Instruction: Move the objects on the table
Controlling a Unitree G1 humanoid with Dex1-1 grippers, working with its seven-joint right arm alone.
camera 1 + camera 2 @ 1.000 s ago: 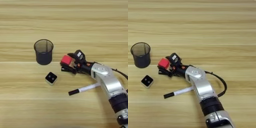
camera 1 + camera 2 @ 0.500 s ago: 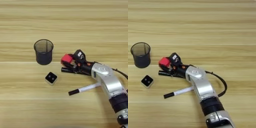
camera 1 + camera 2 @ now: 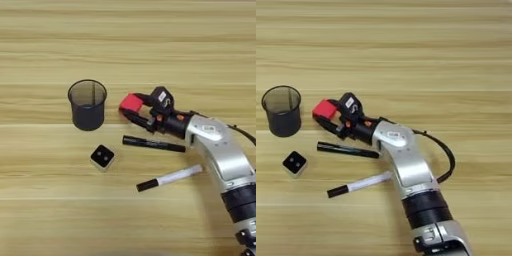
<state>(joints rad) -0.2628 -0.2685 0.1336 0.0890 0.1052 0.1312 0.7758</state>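
A: Right, the hand [image 3: 134,111] is pinching the red cube [image 3: 131,103], lifted just right of the mesh cup [image 3: 87,104].

B: Grip looks shallow; a nudge against the rim could drop it onto the black marker [image 3: 153,144] on the bench [image 3: 150,45].

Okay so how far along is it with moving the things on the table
Nothing looks finished: the dark mesh cup looks empty. In hand: the right gripper holds the red foam cube beside the cup. Left on the wooden table: slim black marker, white-barrelled marker, small white block.
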